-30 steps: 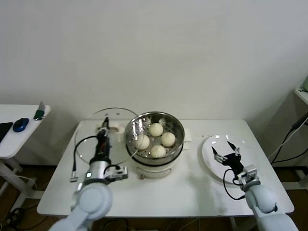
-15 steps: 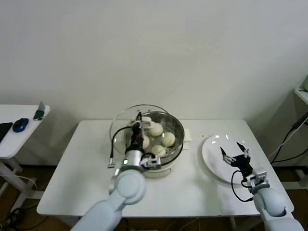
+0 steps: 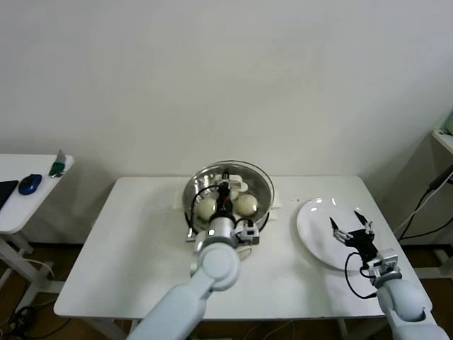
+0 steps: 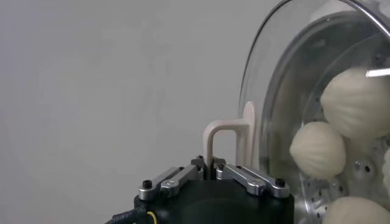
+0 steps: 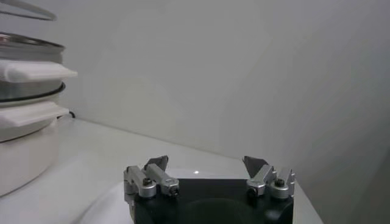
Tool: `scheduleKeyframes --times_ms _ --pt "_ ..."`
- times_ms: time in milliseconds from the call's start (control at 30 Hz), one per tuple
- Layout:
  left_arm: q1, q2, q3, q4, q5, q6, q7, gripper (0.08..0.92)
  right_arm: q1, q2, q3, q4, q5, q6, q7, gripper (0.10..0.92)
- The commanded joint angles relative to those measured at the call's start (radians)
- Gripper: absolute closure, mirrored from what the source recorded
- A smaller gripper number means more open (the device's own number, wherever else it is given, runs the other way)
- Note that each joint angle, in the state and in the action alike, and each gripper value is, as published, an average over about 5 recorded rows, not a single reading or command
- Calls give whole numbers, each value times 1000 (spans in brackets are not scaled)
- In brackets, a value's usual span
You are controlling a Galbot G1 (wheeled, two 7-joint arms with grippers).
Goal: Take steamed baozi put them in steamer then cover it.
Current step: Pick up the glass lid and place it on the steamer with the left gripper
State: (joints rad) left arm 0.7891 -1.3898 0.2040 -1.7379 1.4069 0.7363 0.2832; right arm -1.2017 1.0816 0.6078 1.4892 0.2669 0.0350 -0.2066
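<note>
Left end effector (image 3: 226, 190) holds lid (image 3: 258, 176) over steamer (image 3: 263, 210).

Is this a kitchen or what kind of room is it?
Probably a robot test room, not a real kitchen: a steamer sits on a plain white table by a bare wall, with a computer mouse on a side desk.

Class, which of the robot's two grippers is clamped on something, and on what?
The left gripper, shut on the glass lid's white handle above the steamer; the right gripper is open and empty.
</note>
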Motion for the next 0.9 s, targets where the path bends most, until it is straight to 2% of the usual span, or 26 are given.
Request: scheduleKeyframes --times_ms 33,900 --pt "-31 -43 12 110 8 49 -23 853 -3 4 10 -7 -2 6 -4 203" --pt "-24 -25 -5 147 11 49 -55 853 2 14 13 -20 -10 16 -12 203"
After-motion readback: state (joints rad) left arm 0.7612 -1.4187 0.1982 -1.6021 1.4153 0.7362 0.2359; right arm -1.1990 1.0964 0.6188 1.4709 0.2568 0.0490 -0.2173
